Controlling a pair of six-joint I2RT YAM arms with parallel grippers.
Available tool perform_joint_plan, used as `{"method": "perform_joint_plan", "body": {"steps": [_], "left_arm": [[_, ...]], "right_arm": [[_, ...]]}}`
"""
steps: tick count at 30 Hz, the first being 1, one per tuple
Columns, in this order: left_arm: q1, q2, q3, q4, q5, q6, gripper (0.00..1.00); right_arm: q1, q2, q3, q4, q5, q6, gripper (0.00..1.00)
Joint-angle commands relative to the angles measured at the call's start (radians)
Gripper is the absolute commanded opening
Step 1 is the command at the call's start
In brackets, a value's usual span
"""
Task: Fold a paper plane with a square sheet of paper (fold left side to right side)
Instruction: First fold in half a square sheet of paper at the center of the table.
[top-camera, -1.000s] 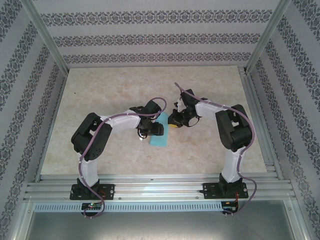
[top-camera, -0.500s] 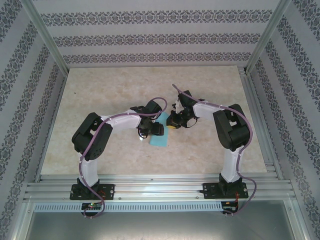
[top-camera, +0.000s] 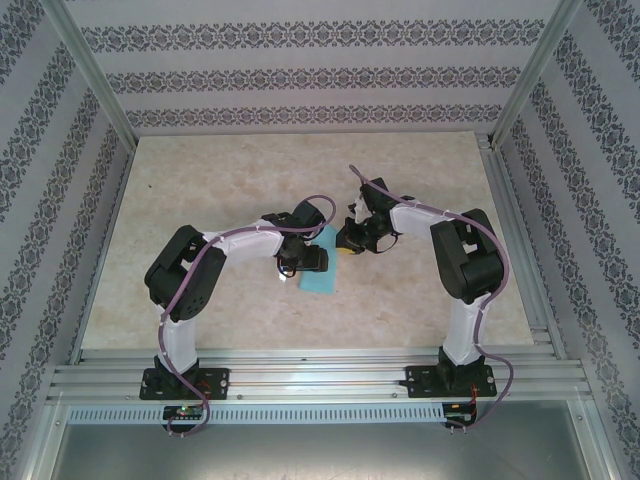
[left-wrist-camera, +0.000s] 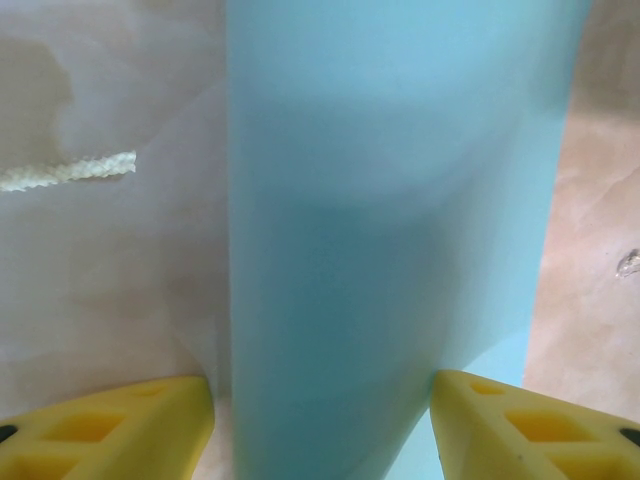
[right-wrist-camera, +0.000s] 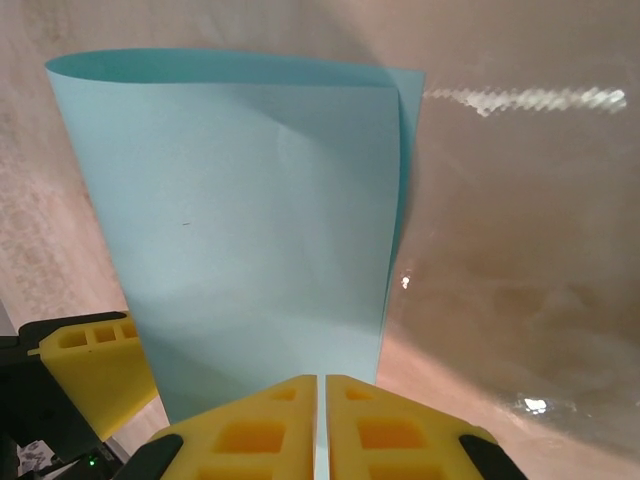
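Observation:
The square sheet of paper (top-camera: 322, 276), light blue, lies mid-table bent over on itself in a loose curl (right-wrist-camera: 250, 230). My right gripper (right-wrist-camera: 322, 420) is shut on its near edge, and the thin sheet shows in the slit between the yellow fingers (right-wrist-camera: 260, 435). From above, the right gripper (top-camera: 347, 243) sits at the paper's upper right. My left gripper (left-wrist-camera: 320, 430) is open and straddles the curled paper (left-wrist-camera: 390, 220). Its right finger (left-wrist-camera: 530, 425) touches the paper and its left finger (left-wrist-camera: 110, 425) stands just clear. From above, the left gripper (top-camera: 300, 260) is at the paper's left edge.
A short white cord (left-wrist-camera: 70, 172) lies on the marbled tabletop (top-camera: 220, 180) left of the paper. Aluminium rails (top-camera: 320, 375) run along the near edge, and patterned walls (top-camera: 300, 70) enclose the table on the other sides.
The right arm shifted slightly left and came back to about where it was. The paper and the left arm stayed put.

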Motion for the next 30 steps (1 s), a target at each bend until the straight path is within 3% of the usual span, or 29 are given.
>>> {"method": "perform_joint_plan", "body": {"steps": [1, 17, 30], "left_arm": [[-0.05, 0.129, -0.035, 0.104, 0.066, 0.015, 0.62], [-0.053, 0.134, -0.035, 0.105, 0.065, 0.014, 0.62], [-0.054, 0.111, -0.034, 0.107, 0.064, 0.009, 0.62]], "right_arm": [[0.015, -0.002, 0.005, 0.023, -0.007, 0.018, 0.11], [0.039, 0.058, 0.026, 0.009, 0.013, 0.015, 0.11], [0.057, 0.109, 0.065, -0.136, 0.138, -0.05, 0.11]]}}
